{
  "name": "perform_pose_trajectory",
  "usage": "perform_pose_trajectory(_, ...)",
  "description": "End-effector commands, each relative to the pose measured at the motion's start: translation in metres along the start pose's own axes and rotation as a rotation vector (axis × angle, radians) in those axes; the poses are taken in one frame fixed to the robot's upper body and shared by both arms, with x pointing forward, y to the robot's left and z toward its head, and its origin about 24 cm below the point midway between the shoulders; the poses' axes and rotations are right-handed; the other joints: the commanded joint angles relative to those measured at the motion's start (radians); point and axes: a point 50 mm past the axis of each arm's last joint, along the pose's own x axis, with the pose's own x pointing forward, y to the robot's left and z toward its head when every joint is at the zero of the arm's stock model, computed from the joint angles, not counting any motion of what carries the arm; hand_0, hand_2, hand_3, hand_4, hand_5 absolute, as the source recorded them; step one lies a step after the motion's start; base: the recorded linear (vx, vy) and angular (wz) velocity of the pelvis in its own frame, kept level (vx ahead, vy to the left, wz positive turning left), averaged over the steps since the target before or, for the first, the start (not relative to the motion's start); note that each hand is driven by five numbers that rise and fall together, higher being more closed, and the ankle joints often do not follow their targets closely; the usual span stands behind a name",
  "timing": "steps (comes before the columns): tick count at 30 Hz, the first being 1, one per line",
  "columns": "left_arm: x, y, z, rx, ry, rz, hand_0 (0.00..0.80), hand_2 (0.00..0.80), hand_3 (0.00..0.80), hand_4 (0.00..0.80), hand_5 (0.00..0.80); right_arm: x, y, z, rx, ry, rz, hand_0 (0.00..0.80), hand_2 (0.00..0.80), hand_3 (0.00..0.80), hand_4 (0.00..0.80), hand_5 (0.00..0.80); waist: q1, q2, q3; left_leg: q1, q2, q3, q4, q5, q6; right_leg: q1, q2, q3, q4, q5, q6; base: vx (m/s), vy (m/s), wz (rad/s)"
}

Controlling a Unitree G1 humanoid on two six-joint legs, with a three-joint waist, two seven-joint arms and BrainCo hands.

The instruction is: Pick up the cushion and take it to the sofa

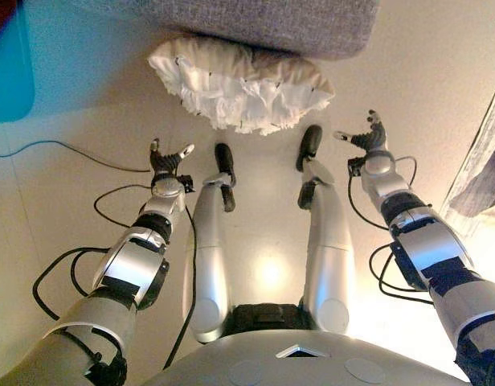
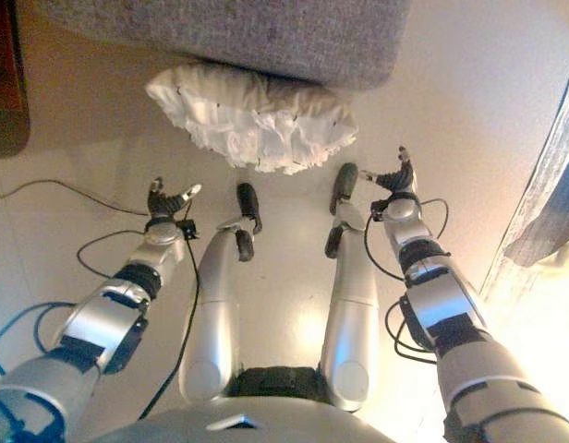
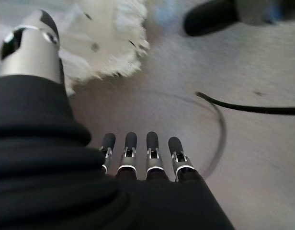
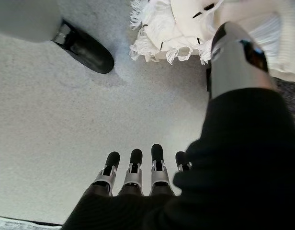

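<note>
One cushion (image 1: 240, 84), white and fringed, lies on the floor (image 1: 87, 121). One sofa (image 1: 263, 20), grey, stands at the far edge of the eye views, its front edge overlapping the cushion's far side. Two hands show: the left hand (image 1: 169, 160) and the right hand (image 1: 366, 137), each with fingers spread and holding nothing. One teal object (image 1: 8, 68) sits at the left edge. One grey rug lies at the right edge.
</note>
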Motion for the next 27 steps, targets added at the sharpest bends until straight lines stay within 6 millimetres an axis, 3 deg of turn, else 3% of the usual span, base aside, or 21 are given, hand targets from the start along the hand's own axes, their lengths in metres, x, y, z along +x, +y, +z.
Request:
perform_pose_trajectory(1,0.008,0.014,0.02,-0.026,-0.081,0.085,0.0,0.0,0.0,0.0,0.0,0.007,-0.029,0.015,-0.08,-0.091,-0.094,0.0,0.0,0.0,0.0,0.0,-0.008,0.052,-0.006,-0.089,-0.012,-0.034,-0.075,0.091,-0.008,-0.067,-0.016,0.04,0.141,-0.108,0.029,-0.009,0.031,0.01)
perform_pose_trajectory(8,0.016,0.024,0.083,-0.089,-0.297,0.146,0.0,0.0,0.0,0.0,0.0,0.015,-0.048,0.074,-0.098,-0.275,-0.165,0.0,0.0,0.0,0.0,0.0,-0.018,0.061,-0.006,-0.284,0.007,-0.02,0.014,0.072,-0.011,-0.261,-0.015,0.062,0.239,-0.113,0.032,-0.002,0.055,-0.03)
perform_pose_trajectory(9,-0.042,0.005,0.141,-0.068,-1.204,-0.074,0.0,0.0,0.0,0.0,0.0,0.015,-0.049,0.084,-0.106,-0.31,-0.175,0.0,0.0,0.0,0.0,0.0,-0.018,0.063,-0.006,-0.311,0.011,-0.019,0.032,0.065,-0.011,-0.286,-0.015,0.066,0.253,-0.116,0.033,0.001,0.051,0.0)
perform_pose_trajectory(10,-0.045,0.005,0.145,-0.071,-1.228,-0.064,0.0,0.0,0.0,0.0,0.0,0.014,-0.052,0.087,-0.104,-0.327,-0.185,0.0,0.0,0.0,0.0,0.0,-0.017,0.065,-0.006,-0.325,0.01,-0.02,0.03,0.066,-0.012,-0.3,-0.017,0.065,0.254,-0.116,0.031,-0.012,0.052,0.04)
perform_pose_trajectory(11,-0.046,0.013,0.161,-0.079,-1.236,-0.045,0.0,0.0,0.0,0.0,0.0,0.013,-0.061,0.095,-0.109,-0.37,-0.209,0.0,0.0,0.0,0.0,0.0,-0.013,0.074,-0.006,-0.351,0.012,-0.019,0.034,0.06,-0.017,-0.325,-0.025,0.063,0.264,-0.12,0.033,-0.004,0.062,0.12)
perform_pose_trajectory(12,-0.03,0.022,0.174,-0.184,-1.02,-0.089,0.0,0.0,0.0,0.0,0.0,0.012,-0.067,0.104,-0.122,-0.404,-0.225,0.0,0.0,0.0,0.0,0.0,-0.014,0.083,-0.006,-0.369,0.017,-0.012,0.045,0.053,-0.021,-0.347,-0.025,0.073,0.266,-0.117,0.04,0.012,0.067,0.17)
perform_pose_trajectory(13,-0.027,0.032,0.178,-0.198,-1.03,-0.082,0.0,0.0,0.0,0.0,0.0,0.012,-0.073,0.111,-0.118,-0.426,-0.24,0.0,0.0,0.0,0.0,0.0,-0.014,0.086,-0.006,-0.386,0.014,-0.01,0.049,0.05,-0.018,-0.36,-0.031,0.074,0.274,-0.123,0.042,0.035,0.081,0.13)
perform_pose_trajectory(18,-0.028,0.043,0.205,-0.277,-1.029,-0.001,0.0,0.0,0.0,0.0,0.0,0.007,-0.087,0.153,-0.132,-0.538,-0.304,0.0,0.0,0.0,0.0,0.0,-0.007,0.097,-0.006,-0.473,0.022,-0.011,0.119,0.021,-0.008,-0.44,-0.032,0.092,0.328,-0.134,0.043,0.031,0.072,-0.01)
perform_pose_trajectory(22,-0.025,0.048,0.218,-0.284,-1.004,-0.003,0.0,0.0,0.0,0.0,0.0,0.004,-0.094,0.171,-0.162,-0.584,-0.318,0.0,0.0,0.0,0.0,0.0,-0.003,0.095,-0.006,-0.534,0.02,-0.02,0.158,0.016,-0.004,-0.489,-0.044,0.094,0.367,-0.14,0.043,0.024,0.013,0.04)
perform_pose_trajectory(23,0.023,0.079,0.164,-0.163,-0.392,0.327,0.0,0.0,0.0,0.0,0.0,0.003,-0.094,0.174,-0.156,-0.597,-0.325,0.0,0.0,0.0,0.0,0.0,-0.001,0.092,-0.006,-0.548,0.008,-0.027,0.163,0.016,-0.004,-0.501,-0.047,0.092,0.377,-0.147,0.043,0.025,0.0,0.04)
perform_pose_trajectory(26,0.029,0.093,0.14,-0.189,-0.397,0.306,0.0,0.0,0.0,0.0,0.0,0.0,-0.089,0.176,-0.132,-0.663,-0.317,0.0,0.0,0.0,0.0,0.0,0.001,0.089,-0.006,-0.557,-0.005,-0.023,0.157,0.014,-0.004,-0.523,-0.051,0.102,0.391,-0.157,0.042,0.04,-0.007,0.02)
perform_pose_trajectory(27,0.029,0.091,0.13,-0.182,-0.406,0.298,0.0,0.0,0.0,0.0,0.0,0.008,-0.094,0.157,-0.106,-0.536,-0.316,0.0,0.0,0.0,0.0,0.0,0.002,0.09,-0.006,-0.557,-0.006,-0.023,0.157,0.007,-0.008,-0.524,-0.051,0.102,0.389,-0.161,0.046,0.038,-0.005,0.02)
